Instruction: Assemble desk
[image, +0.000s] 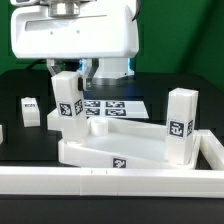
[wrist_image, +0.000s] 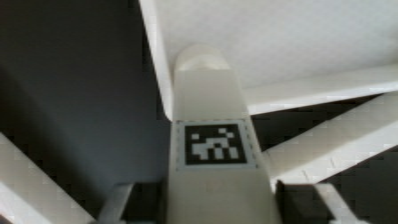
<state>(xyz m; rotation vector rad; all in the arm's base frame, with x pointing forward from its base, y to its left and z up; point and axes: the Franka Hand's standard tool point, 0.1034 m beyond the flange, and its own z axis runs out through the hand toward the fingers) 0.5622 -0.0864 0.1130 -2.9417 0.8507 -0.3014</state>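
Your claw (wrist_image: 214, 203) is gripping a leg (wrist_image: 210, 105) tight. Hold it straight up, keep its tip in the corner of the slab (image: 95, 152), then screw it in slowly

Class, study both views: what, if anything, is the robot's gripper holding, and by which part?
The gripper is shut on a square white plastic post leg. It clamps two opposite sides near the leg's upper end, just above its black-and-white tag.
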